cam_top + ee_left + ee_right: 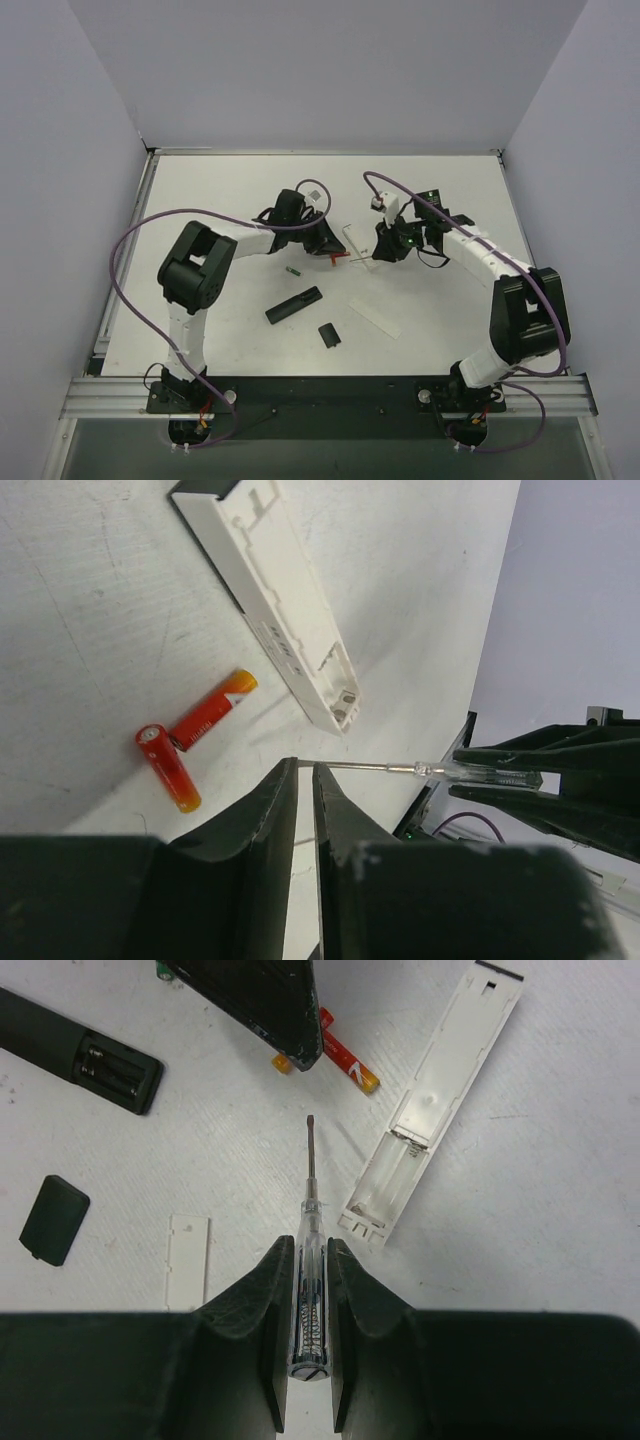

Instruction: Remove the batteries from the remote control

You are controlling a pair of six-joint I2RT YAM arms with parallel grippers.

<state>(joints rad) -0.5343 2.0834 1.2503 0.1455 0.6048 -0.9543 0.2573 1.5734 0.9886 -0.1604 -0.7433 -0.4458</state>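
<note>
White tabletop (417,171): right gripper (310,1245) clamps a clear-handled metal screwdriver (312,1195); left gripper (304,770) stands slightly ajar (empty), near the slim black rectangular remote control (294,304).

This is a robotics lab test cell: a bare white tabletop (250,345) is boxed in by plain pale walls (330,70) on its left, far and right sides. Along the near edge runs an aluminium rail (100,396) with a left arm (190,275) and a right arm (520,315) bolted side by side. Purple cables (113,268) loop from them.
</note>
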